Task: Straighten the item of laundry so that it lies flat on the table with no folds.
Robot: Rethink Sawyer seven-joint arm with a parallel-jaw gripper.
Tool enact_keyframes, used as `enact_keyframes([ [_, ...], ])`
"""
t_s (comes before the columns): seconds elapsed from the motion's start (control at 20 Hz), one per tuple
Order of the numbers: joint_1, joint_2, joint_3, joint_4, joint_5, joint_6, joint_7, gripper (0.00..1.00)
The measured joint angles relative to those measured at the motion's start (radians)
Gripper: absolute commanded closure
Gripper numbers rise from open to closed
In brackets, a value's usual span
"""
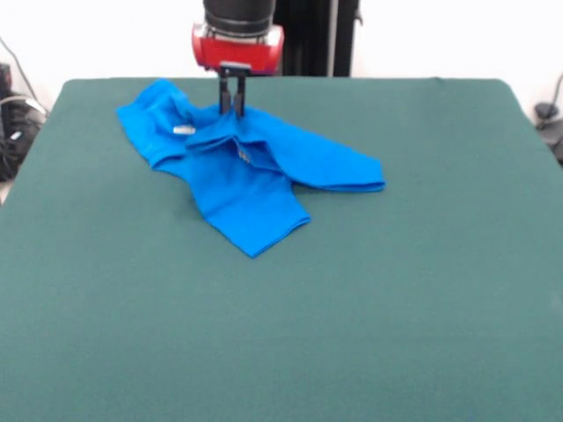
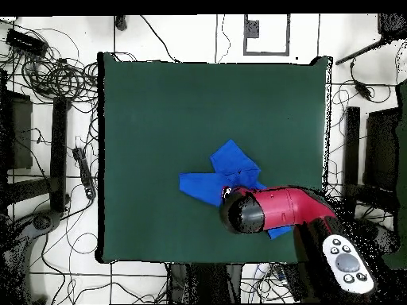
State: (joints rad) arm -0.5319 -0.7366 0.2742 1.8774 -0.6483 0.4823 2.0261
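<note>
1. The blue T-shirt lies crumpled on the far half of the table, near the robot's side. It is folded over itself, a small dark print visible, with a small label showing.
2. The tool stands upright at the shirt's far edge, its fingers close together on a raised fold, apparently pinching it, probably to drag the layers apart.
3. Judgement: flattening not yet achieved.
</note>
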Motion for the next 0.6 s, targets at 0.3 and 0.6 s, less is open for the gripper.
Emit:
enact_keyframes([
  [0.3,0.011,-0.025,-0.003,0.022,0.009,0.0,0.0,1.0],
  [0.6,0.022,-0.024,-0.008,0.022,0.01,0.0,0.0,1.0],
])
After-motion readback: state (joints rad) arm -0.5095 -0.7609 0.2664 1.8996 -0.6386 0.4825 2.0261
